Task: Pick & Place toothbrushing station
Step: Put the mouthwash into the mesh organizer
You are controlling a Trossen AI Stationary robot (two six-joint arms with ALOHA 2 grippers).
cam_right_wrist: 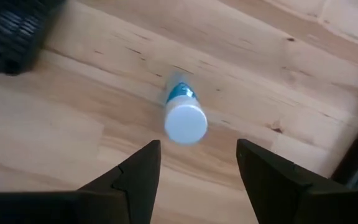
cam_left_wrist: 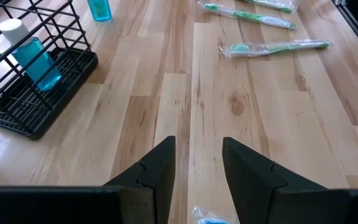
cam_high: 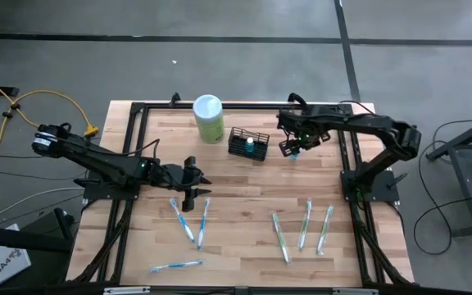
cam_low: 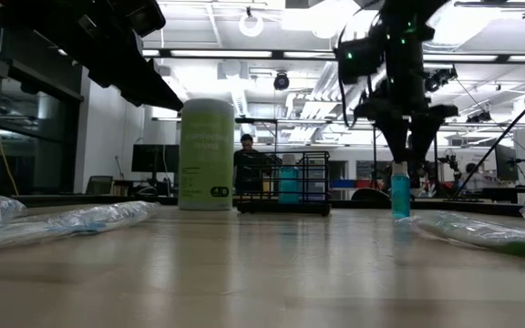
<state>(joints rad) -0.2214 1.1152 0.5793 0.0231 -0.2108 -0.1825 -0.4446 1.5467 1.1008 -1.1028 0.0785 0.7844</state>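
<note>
The black wire basket (cam_high: pixel 248 144) stands at the table's far middle with a blue white-capped bottle (cam_left_wrist: pixel 36 59) upright in it. A second small blue bottle (cam_right_wrist: pixel 184 120) stands upright on the table just right of the basket. My right gripper (cam_right_wrist: pixel 197 144) hangs open right above it, its fingers pointing down on either side of the white cap, apart from it; the low view shows the gripper (cam_low: pixel 404 150) over the bottle (cam_low: pixel 400 193). My left gripper (cam_left_wrist: pixel 197 146) is open and empty over the table's left middle (cam_high: pixel 193 185).
A pale green canister with a white lid (cam_high: pixel 208 117) stands left of the basket. Blue wrapped toothbrushes (cam_high: pixel 191 221) lie near the left gripper, and one lies at the front left (cam_high: pixel 174 265). Green wrapped toothbrushes (cam_high: pixel 304 225) lie at the front right.
</note>
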